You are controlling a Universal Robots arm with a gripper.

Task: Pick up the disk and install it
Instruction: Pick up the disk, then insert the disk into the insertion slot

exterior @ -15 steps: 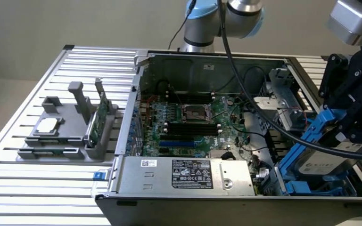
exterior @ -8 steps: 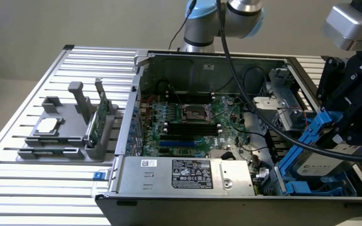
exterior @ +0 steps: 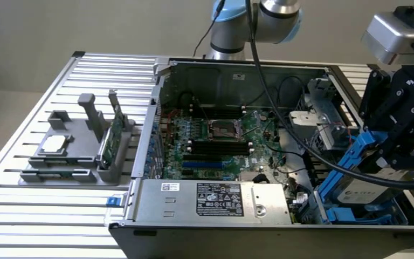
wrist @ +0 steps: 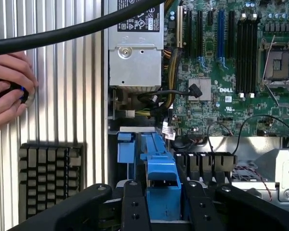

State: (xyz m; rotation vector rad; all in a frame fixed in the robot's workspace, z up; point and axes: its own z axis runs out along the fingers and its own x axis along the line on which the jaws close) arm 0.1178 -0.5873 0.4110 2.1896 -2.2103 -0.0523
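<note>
The gripper (exterior: 381,155) is pinching the disk (exterior: 358,189) by its blue carrier, jaws pressing on both sides. The disk is hanging tilted, long axis sloping down into the bay (exterior: 368,217) at the case's (exterior: 264,240) near corner on the exterior view's right.

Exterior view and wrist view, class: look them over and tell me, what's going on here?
The robot arm's gripper is clamped on the disk by its blue frame, holding it tilted over the open computer case, at the exterior view's right. It is not seated yet. A person's hand rests on the table beside the case.
</note>
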